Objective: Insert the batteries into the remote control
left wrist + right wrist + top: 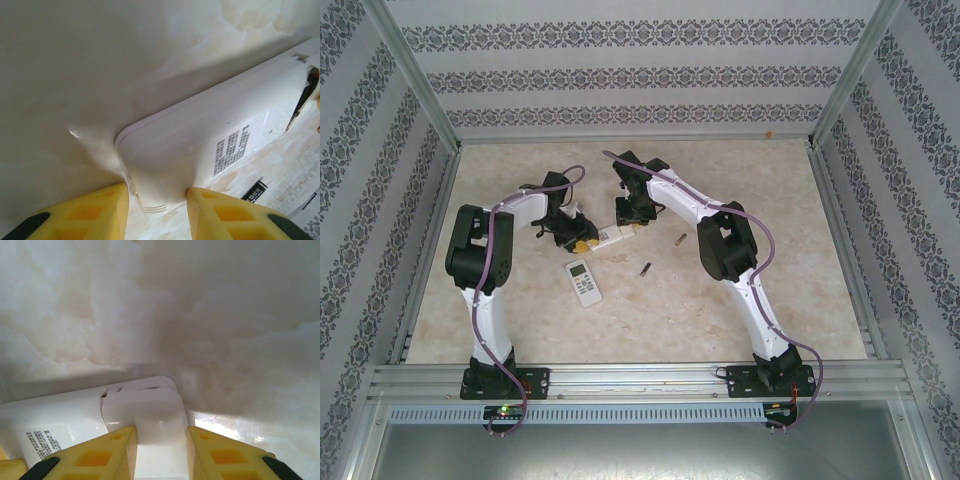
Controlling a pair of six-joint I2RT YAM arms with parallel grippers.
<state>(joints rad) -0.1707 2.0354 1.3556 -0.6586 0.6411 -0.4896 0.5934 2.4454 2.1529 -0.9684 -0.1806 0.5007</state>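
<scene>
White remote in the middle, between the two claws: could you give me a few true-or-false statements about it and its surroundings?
1. The left gripper and the right gripper are each at an end of the white remote. True.
2. A second remote lies loose on the table, nearer the arm bases. True.
3. The gripper fingers are blue. False: they are yellow.
4. All the batteries sit on the second remote. False: two batteries lie on the table to its right.
5. The white remote's printed label shows in the left wrist view. True.
</scene>
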